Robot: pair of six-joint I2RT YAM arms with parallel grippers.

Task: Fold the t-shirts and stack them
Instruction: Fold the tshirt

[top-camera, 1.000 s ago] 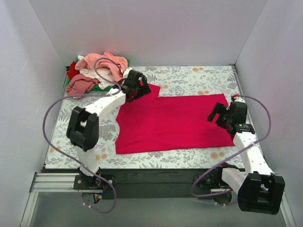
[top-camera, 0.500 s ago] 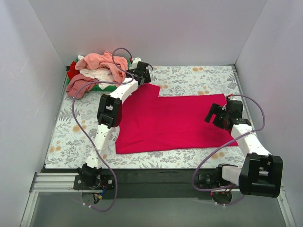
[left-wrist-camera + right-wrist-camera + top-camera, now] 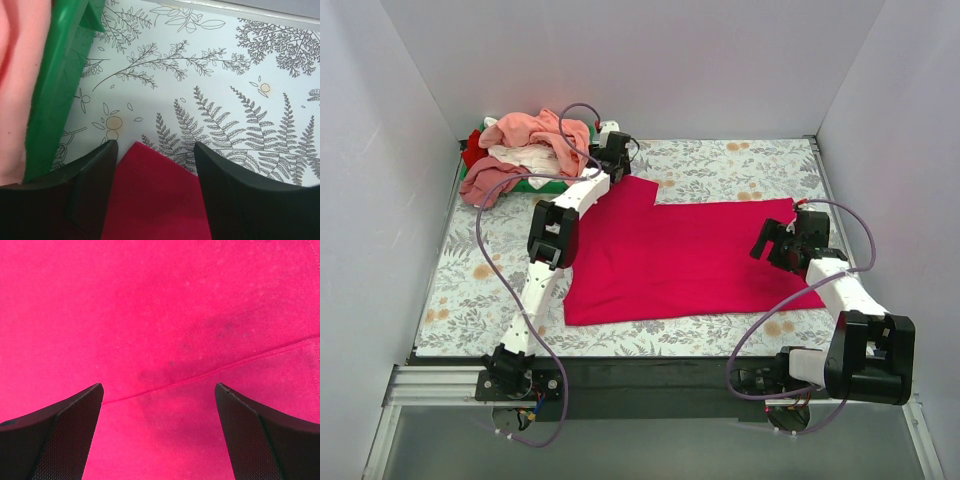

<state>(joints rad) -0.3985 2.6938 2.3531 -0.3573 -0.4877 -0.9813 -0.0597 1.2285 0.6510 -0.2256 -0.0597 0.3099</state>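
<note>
A crimson-magenta t-shirt (image 3: 690, 255) lies spread flat on the flowered table. My left gripper (image 3: 612, 158) is open at the shirt's far left sleeve; in the left wrist view the sleeve's pointed corner (image 3: 155, 200) lies between the open fingers of the left gripper (image 3: 155, 145). My right gripper (image 3: 772, 240) is open, low over the shirt's right part; in the right wrist view the right gripper (image 3: 158, 385) has only crimson cloth (image 3: 160, 315) and a seam between its fingers. Other t-shirts are piled at the far left: salmon pink (image 3: 535, 130), white (image 3: 525, 158), dusty pink (image 3: 485, 185), red (image 3: 473, 148).
The pile lies on a green tray (image 3: 535, 186) in the far left corner; the tray's rim (image 3: 60, 100) is close to the left of my left fingers, with salmon cloth (image 3: 20, 75) over it. White walls enclose the table on three sides.
The left arm has stretched out and carried its gripper farther back, to the sleeve corner beside the tray. The right gripper has shifted slightly left over the shirt's right edge.
</note>
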